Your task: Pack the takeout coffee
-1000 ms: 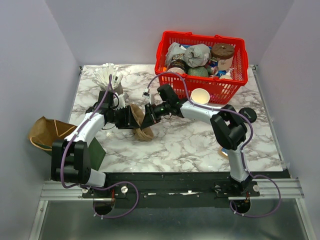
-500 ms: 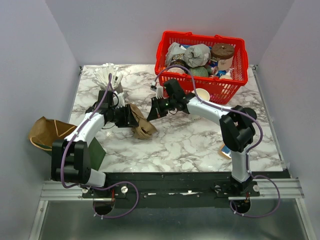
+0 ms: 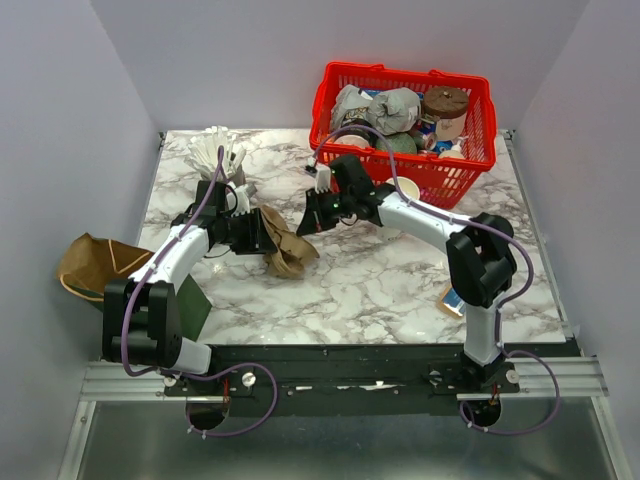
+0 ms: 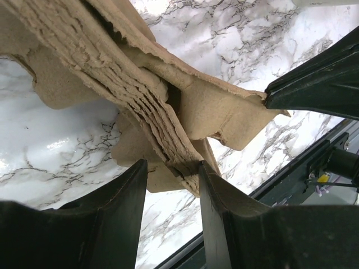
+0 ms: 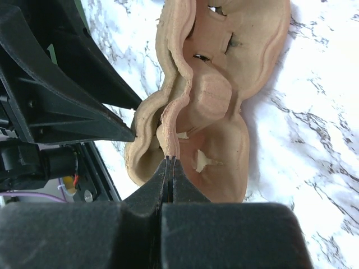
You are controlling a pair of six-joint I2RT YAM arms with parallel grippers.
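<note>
1. Right wrist view: the right tool [image 5: 170, 162] is clenched, its two fingers pressed flat together. Their tips nip the thin rim of the top carrier [image 5: 219, 112], which fills the upper middle of the frame.
2. Just above the tips, that carrier splits away from the pulp layer on its left, with a narrow gap between the two.
3. The black body of the left tool [image 4: 171, 168] fills the left of the same frame, its point just beside the carriers.
4. In the left wrist view, the left tool grasps the stack [image 4: 140, 95] of pulp carriers by its ragged edge. One finger sits on each side, and the jaws stand partway apart around the layers.
5. A dark finger of the right tool enters at the right of that frame, at a corner of a carrier.
6. From above, both tools meet left of centre over the marble desk [image 3: 380, 280], with the carriers between them. I cannot tell whether the lower edge of the carriers rests on the marble.
7. A white cup [image 3: 404, 190] stands behind the right arm, just in front of the red basket [image 3: 440, 180] at the upper right.
8. A white bundle [image 3: 218, 150] lies at the upper left corner of the desk.
9. An open bag, green outside and brown inside [image 3: 85, 262], sits off the desk's left edge.
</note>
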